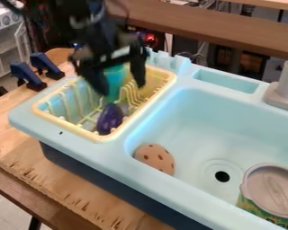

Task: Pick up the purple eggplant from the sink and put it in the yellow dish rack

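1. The wooden worktop [56, 193] spreads beneath the basin [188, 117] and out past it to my left.
2. The pale blue sink unit [26, 121] frames the basin, its front wall dark blue.
3. My black arm [92, 22] comes in from the top edge, beyond the basin and to its left.
4. The yellow dish rack [98, 135] sits in the unit just left of the basin.
5. I have the pincer [122, 90] over that rack, left of the basin, its two fingers spread.
6. The green-patterned can [269, 191] with a grey lid stands inside the basin, at its near right.
7. The grey faucet [287, 81] rises behind the basin on the right.
8. The turquoise thing [114, 76], in the rack left of the basin, shows between the fingers; I cannot tell whether they touch it.
9. The purple toy eggplant [110, 117] lies in the rack, nearer the basin, below the pincer.
10. The tan, brown-spotted disc [155, 158] rests inside the basin by its left wall.
11. The dark drain hole [222, 176] opens in the basin's floor.
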Controlling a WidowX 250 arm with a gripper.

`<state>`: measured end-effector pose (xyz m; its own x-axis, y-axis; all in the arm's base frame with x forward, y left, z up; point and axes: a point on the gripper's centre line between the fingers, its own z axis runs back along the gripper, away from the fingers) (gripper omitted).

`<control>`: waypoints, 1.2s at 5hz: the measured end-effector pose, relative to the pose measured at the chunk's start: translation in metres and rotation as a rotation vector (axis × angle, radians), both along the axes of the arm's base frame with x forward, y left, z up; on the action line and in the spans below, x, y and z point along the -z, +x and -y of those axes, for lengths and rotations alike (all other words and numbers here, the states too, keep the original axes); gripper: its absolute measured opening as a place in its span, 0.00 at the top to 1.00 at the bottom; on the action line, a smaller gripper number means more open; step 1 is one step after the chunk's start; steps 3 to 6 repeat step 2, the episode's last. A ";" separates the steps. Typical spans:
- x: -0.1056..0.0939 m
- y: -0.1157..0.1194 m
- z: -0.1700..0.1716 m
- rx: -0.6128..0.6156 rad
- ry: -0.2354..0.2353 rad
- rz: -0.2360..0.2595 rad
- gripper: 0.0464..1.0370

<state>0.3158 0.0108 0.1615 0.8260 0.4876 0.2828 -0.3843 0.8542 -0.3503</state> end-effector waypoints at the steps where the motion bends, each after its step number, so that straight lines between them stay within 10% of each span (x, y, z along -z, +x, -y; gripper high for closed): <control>1: -0.039 0.007 0.004 0.018 -0.012 0.013 0.03; 2: -0.048 0.013 0.026 0.181 -0.051 -0.132 0.03; 6: -0.048 0.013 0.026 0.181 -0.051 -0.132 0.03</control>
